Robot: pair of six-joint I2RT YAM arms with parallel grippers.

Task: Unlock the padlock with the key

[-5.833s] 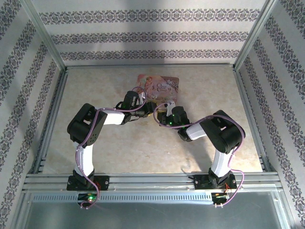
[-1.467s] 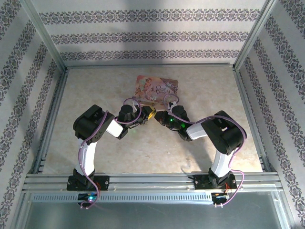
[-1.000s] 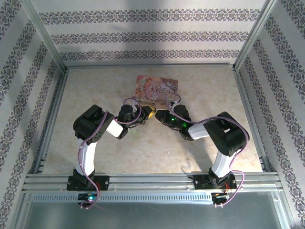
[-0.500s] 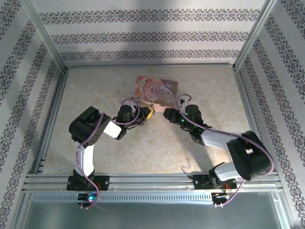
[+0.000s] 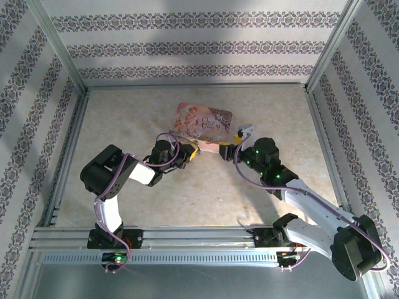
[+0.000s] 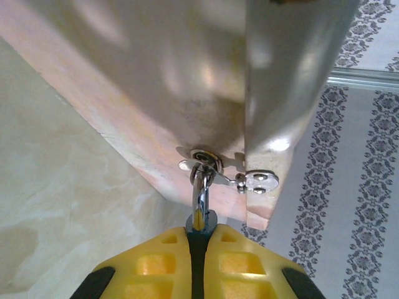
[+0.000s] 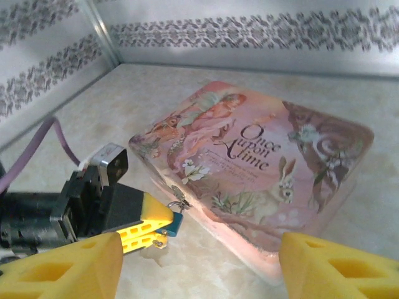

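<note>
Backing off toward the right, the right pincer [image 7: 199, 265] spreads wide and empty. The left pincer [image 6: 198, 240] is clamped on the padlock [image 6: 201, 190] hanging mid-frame from the clasp [image 6: 249, 180] of the tin [image 7: 262, 168]. Whether the key sits inside, I cannot tell.

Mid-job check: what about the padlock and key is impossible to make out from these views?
Padlock body: left wrist view, clamped inside the closed left hand; just the shackle and a blue sliver show.
Key: right wrist view, the pale shape under the lock is too small and blurred to identify.
Shackle released or not: top view, too small, tucked against the tin box.
</note>
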